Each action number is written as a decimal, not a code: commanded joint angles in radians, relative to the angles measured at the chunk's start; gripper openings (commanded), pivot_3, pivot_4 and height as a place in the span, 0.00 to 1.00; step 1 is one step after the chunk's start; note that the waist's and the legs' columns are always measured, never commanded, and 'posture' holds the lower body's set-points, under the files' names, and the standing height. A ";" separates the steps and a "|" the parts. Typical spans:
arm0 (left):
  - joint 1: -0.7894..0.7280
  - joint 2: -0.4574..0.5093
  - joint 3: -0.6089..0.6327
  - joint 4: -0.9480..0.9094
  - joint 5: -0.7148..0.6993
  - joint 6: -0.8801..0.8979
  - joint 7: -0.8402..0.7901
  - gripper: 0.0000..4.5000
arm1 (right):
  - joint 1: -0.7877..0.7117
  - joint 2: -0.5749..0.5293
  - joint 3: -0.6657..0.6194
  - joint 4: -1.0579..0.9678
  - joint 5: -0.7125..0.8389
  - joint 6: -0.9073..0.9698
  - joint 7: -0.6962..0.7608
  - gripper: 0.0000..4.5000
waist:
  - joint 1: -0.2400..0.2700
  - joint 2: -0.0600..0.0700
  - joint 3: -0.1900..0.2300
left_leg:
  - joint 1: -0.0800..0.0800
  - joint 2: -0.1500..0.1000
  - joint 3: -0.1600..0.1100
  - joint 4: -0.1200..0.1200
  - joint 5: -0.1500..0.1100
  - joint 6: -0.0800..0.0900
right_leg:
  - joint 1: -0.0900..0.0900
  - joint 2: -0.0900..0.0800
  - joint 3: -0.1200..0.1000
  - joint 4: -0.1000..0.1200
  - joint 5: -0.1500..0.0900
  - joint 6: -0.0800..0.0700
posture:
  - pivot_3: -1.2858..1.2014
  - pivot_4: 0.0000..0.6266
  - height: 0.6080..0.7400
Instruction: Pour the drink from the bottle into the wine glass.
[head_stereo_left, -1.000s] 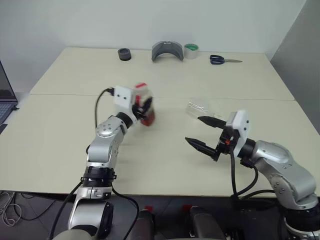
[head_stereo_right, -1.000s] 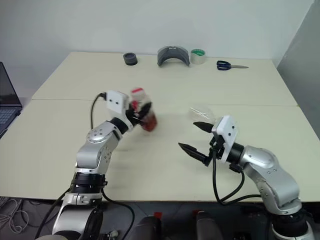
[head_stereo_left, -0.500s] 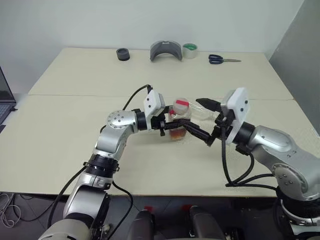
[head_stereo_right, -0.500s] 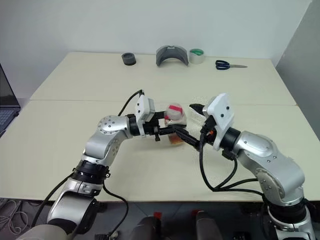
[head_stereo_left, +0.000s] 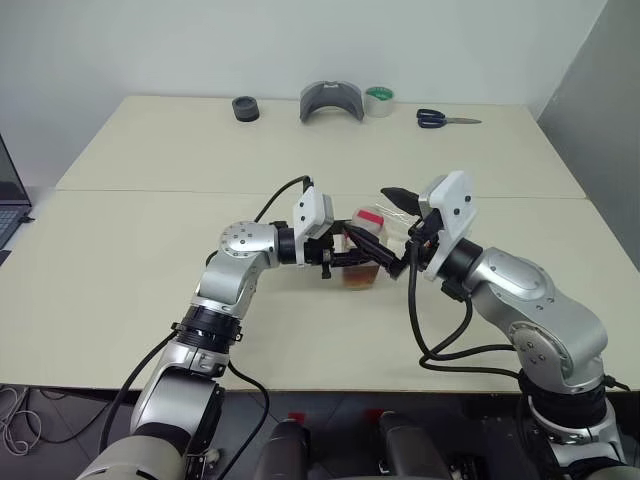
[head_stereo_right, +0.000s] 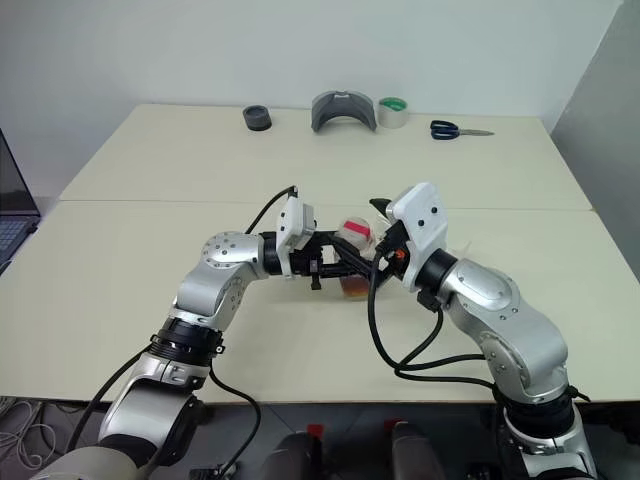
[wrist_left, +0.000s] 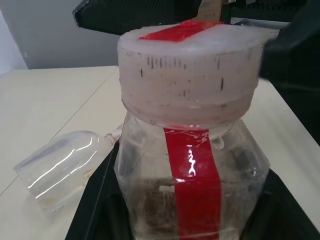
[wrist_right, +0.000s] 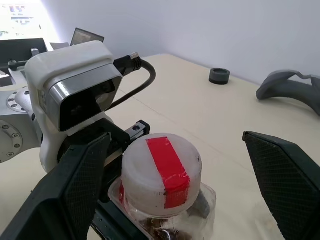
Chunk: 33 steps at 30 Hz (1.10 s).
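My left gripper is shut on the bottle, holding it upright above the middle of the table. The bottle is clear, with a red strip label and a pale cap crossed by a red strip. A little brown drink sits in its base. My right gripper is open, and its fingers flank the cap without touching it. The wine glass lies on its side on the table just beyond the bottle, largely hidden behind my right gripper in the head views.
Along the table's far edge stand a black roll, a grey curved piece, a green tape roll and blue scissors. A laptop sits off the left edge. A seam runs across the table.
My left gripper has carried the bottle to the right and turned to point right. My right gripper has moved up and left, so its open fingers now flank the cap.
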 joint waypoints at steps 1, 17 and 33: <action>-0.028 -0.008 0.015 -0.024 -0.011 -0.019 0.000 0.41 | -0.031 0.007 -0.015 -0.026 0.023 0.016 0.003 0.86 | 0.000 0.000 0.000 | 0.000 0.000 0.000 0.000 0.000 0.000 | 0.000 0.000 0.000 0.000 0.000 0.000 | 0.52 0.24 1.00; -0.044 -0.013 -0.006 -0.028 -0.029 0.003 -0.092 0.41 | -0.271 -0.265 0.096 0.376 0.004 -0.238 0.681 0.41 | -0.011 0.001 0.001 | 0.001 0.000 0.001 0.000 -0.001 0.001 | 0.000 0.001 0.000 0.000 0.000 0.000 | 0.52 0.24 1.00; -0.050 -0.028 0.000 -0.004 -0.023 0.005 -0.090 0.41 | 0.073 -0.118 -0.157 -0.142 0.140 0.036 0.130 0.79 | -0.002 0.001 0.001 | -0.001 0.000 0.000 0.001 -0.001 0.001 | 0.000 -0.001 0.001 0.000 0.000 0.000 | 0.52 0.24 1.00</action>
